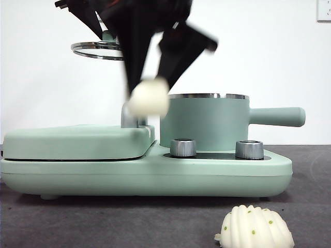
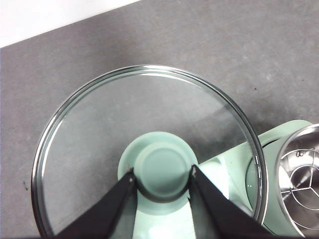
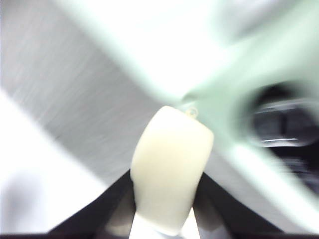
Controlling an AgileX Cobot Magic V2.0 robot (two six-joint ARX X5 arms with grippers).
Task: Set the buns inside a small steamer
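The right pincer (image 1: 150, 85), blurred and angled down from above, clamps the smooth cream bun (image 1: 149, 98) in the air over the desk, in front of the open mint-green steamer (image 1: 207, 121) and the flat griddle (image 1: 77, 142). The left pincer (image 2: 162, 177) grips the green knob of the round glass lid (image 2: 149, 149), holding it level above the grey desk (image 2: 199, 45). The ridged, green-specked white bun (image 1: 256, 227) sits on the desk's near edge.

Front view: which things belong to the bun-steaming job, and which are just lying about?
Job: cream bun in right gripper; ridged bun on table; steamer pot; glass lid held by left gripper.
Lying about: flat griddle; two knobs.
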